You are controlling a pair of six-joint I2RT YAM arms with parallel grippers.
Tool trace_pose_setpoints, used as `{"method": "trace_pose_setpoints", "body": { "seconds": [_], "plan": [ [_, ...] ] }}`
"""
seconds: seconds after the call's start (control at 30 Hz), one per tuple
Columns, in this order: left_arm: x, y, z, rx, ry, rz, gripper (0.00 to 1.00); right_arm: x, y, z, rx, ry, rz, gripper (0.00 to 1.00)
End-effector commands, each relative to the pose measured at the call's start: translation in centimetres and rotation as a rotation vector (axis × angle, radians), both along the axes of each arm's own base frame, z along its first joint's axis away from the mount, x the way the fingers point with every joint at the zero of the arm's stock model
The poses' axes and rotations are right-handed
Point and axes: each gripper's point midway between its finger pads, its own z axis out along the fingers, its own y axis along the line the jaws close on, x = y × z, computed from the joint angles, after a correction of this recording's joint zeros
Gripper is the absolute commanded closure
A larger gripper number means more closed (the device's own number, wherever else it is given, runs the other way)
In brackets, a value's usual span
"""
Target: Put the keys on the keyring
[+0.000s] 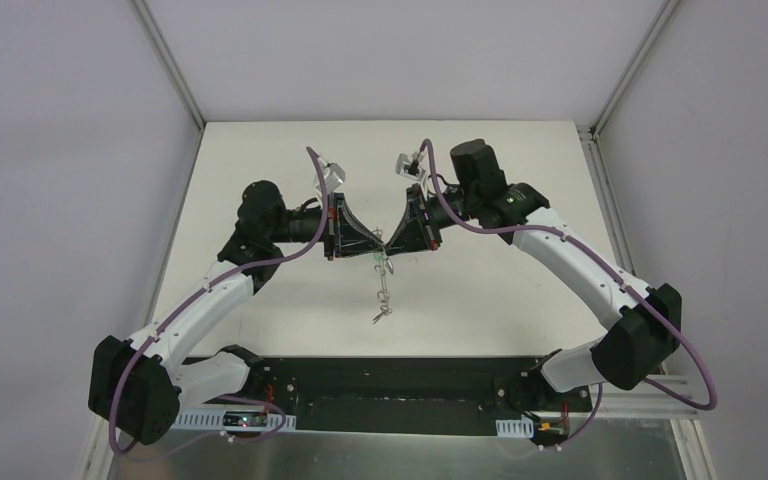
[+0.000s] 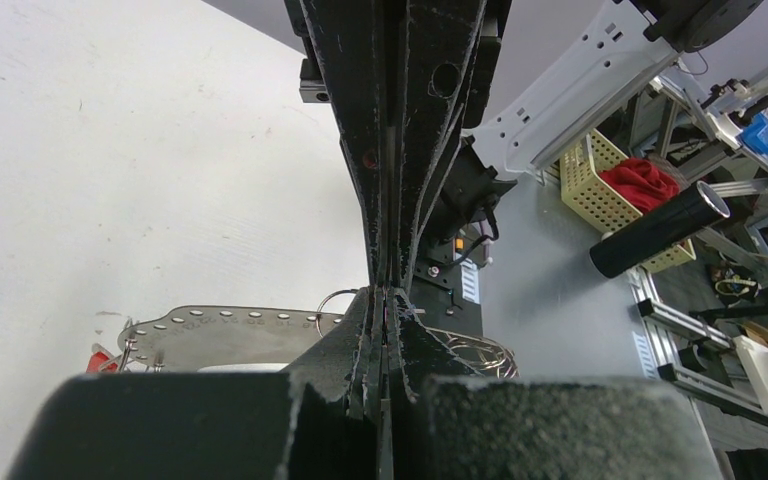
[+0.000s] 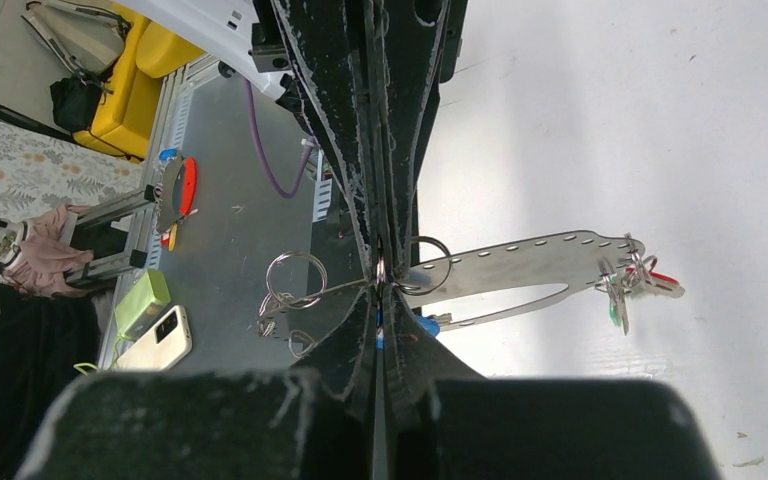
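Nearest my side of the tabletop (image 1: 520, 300), the loose end of the keyring (image 1: 384, 285) carries a small bunch of keys (image 1: 382, 316). On the right wrist feed I pick out a red tag (image 3: 666, 284) and a green tag (image 3: 615, 313) among them. That bunch hangs well clear of the surface. From there the keyring, which reads here as a long flattened loop of perforated strip, runs straight away from me. Its long axis therefore lies near to far, with the weighted end pointing near. I judge it light, thin and fairly stiff, slick on its faces and apt to swing or twist about a pinch. I would take it across the flat faces close to the far end, not by the edges. At that far end, mid-table, the two end effectors meet tip to tip. The left end effector (image 1: 378, 245) is clamped fully closed on the keyring's far end. The right end effector (image 1: 393, 245) is closed too. The blue-tagged key (image 3: 427, 322) peeking out beside its fingers (image 3: 345, 340) suggests it pinches that key, though I cannot be sure.
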Motion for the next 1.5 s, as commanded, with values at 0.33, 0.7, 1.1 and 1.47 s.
{"method": "trace_pose_setpoints", "body": {
  "seconds": [0.33, 0.7, 1.1, 1.47],
  "plan": [
    [0.2, 1.0, -0.1, 0.096, -0.165, 0.007, 0.75, 0.1, 0.3, 0.0, -0.060, -0.132, -0.007, 1.00],
    [-0.7, 1.5, -1.7, 0.169, -0.245, -0.041, 0.59, -0.9, 1.4, -1.6, -0.122, -0.160, 0.034, 1.00],
    [-1.7, 1.2, -3.1, 0.174, -0.289, -0.099, 0.71, -1.1, 1.8, -1.5, -0.117, -0.142, 0.047, 1.00],
    [-2.4, 0.8, -3.8, 0.185, -0.256, -0.132, 0.88, -1.0, 1.9, -1.7, -0.119, -0.141, 0.046, 1.00]
  ]
}}
